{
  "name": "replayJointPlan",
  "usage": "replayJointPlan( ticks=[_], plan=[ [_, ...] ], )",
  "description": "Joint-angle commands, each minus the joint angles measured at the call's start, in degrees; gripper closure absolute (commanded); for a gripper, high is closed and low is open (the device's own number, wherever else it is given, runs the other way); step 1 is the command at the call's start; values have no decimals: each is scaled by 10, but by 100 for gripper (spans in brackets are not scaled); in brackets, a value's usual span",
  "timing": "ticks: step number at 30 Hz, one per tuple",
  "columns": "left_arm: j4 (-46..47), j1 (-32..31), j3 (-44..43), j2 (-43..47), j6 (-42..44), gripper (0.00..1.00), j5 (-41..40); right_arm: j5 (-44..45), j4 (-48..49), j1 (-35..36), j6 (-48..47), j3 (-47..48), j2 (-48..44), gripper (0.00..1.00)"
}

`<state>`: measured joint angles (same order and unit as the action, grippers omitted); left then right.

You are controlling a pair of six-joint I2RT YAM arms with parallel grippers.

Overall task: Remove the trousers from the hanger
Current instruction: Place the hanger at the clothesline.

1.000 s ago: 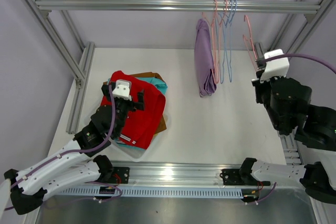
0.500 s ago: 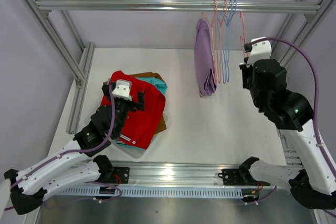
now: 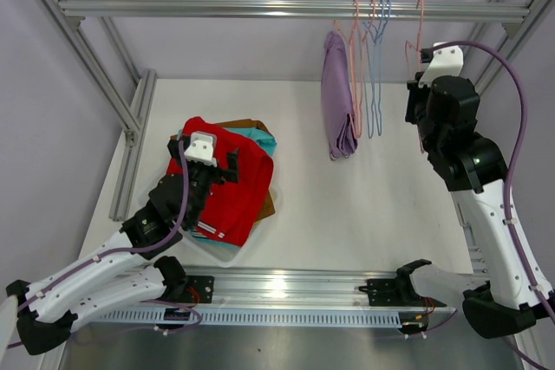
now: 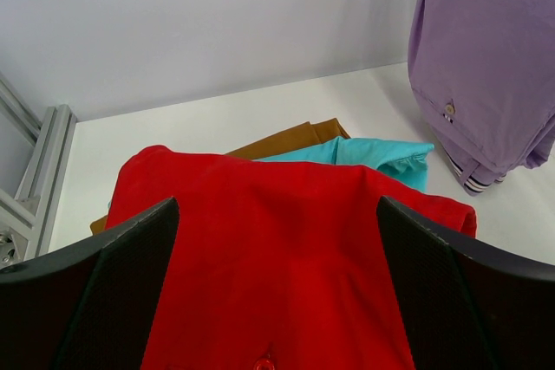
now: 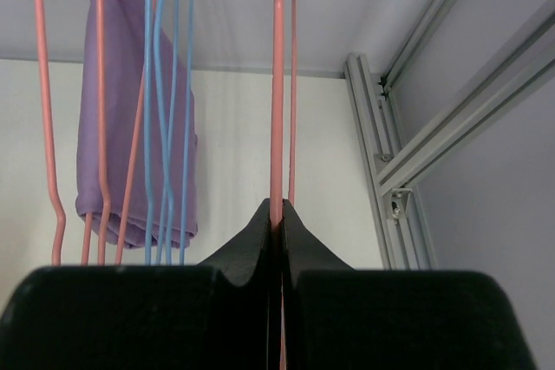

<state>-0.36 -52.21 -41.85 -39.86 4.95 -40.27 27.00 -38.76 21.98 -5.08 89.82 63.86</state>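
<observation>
Matt cloth trousers (image 4: 277,257); hanger (image 5: 277,84) perhaps plastic

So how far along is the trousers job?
Done: the red cloth trousers, teal trousers and brown trousers lie piled in a clear tub on the table. In hand: the right gripper is shut on an empty pink wire hanger; the left gripper hangs open over them. Left: the lilac cloth trousers hang from the rail.

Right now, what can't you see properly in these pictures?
The teal trousers and brown trousers: left wrist view, mostly buried under the red trousers.
Lower part of the pink hanger: right wrist view, behind the right gripper clamping it.
What carries the lilac trousers: top view, the cloth wraps it.
</observation>
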Motion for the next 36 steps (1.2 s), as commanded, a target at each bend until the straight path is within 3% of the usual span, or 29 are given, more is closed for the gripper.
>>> replayJointPlan(
  ticks=[1, 19, 36],
  plan=[
    [8, 3, -24, 1, -10, 1, 5, -39, 53, -23, 12, 26, 24, 100],
    [7, 4, -22, 7, -10, 1, 5, -144, 106, -76, 48, -16, 82, 100],
    [8, 4, -21, 6, -9, 1, 5, -115, 107, -76, 75, 26, 69, 100]
  ],
)
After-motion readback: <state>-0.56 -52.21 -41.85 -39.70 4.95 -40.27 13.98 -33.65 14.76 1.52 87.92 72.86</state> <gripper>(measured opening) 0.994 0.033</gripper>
